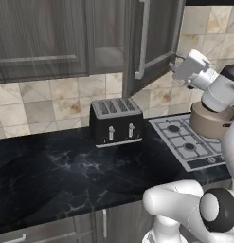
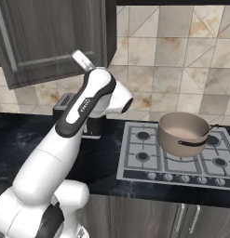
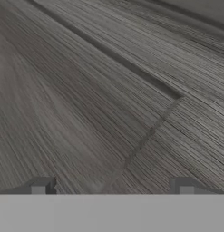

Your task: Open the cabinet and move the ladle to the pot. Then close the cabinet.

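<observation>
My pincer (image 3: 112,188) is spread, tips apart, close against the cabinet (image 2: 51,37) door, which stands ajar. The pot (image 2: 183,134) sits upright on the stove (image 2: 149,162).

The dark grey-brown wood-grain cabinet door (image 3: 86,90) spreads across the frame, very close to the camera, its grain running in slanted streaks from upper left toward lower right. A dark groove of the recessed panel crosses from the upper left to right of centre, where it meets a second, fainter line dropping toward the bottom centre. At the bottom edge the pincer (image 3: 112,186) shows two small dark fingertips (image 3: 39,186), set wide apart with nothing between them.
</observation>
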